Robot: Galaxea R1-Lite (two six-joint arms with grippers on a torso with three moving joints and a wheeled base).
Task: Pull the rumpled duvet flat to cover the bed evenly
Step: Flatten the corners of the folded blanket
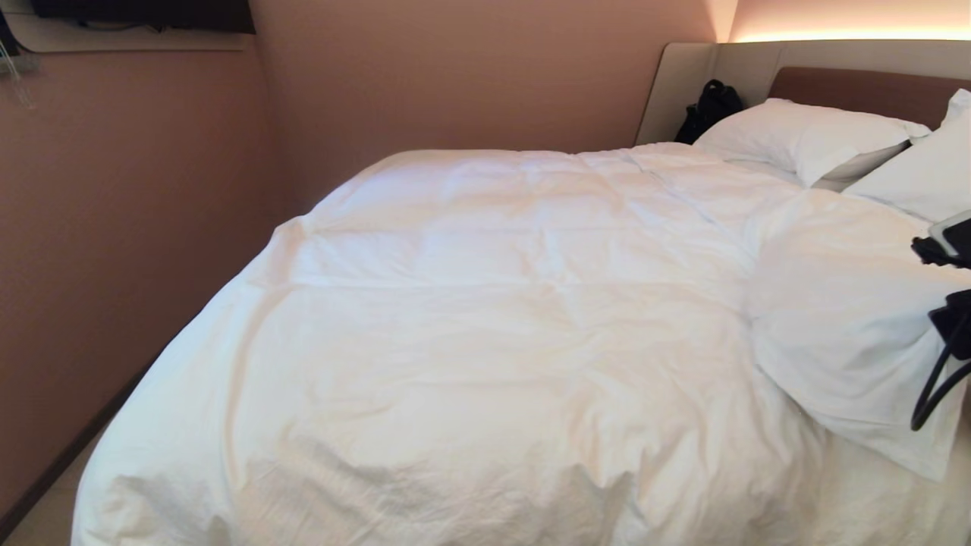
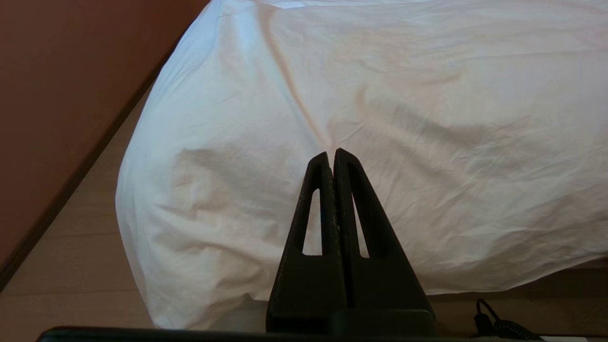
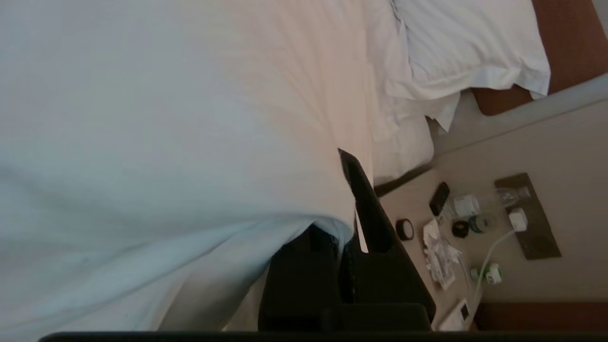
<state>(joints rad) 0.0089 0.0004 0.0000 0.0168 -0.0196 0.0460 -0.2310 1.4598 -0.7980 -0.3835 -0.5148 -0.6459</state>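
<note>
The white duvet (image 1: 485,303) lies spread over most of the bed (image 1: 857,87), wrinkled, with a puffy flap (image 1: 842,318) raised and folded near the right side by the pillows. At the head view's right edge my right gripper (image 1: 950,254) is partly in view against that flap. In the right wrist view the right gripper (image 3: 343,164) is shut on the duvet's edge (image 3: 327,223); cloth drapes over one finger and hides it. In the left wrist view my left gripper (image 2: 331,154) hangs shut and empty before the duvet's foot corner (image 2: 199,199), apart from it.
Two white pillows (image 1: 804,136) (image 1: 925,167) lean at the headboard, with a black bag (image 1: 709,110) behind them. A pinkish wall (image 1: 114,227) runs close along the bed's left side. A bedside surface (image 3: 494,166) carries bottles, a tape roll and chargers.
</note>
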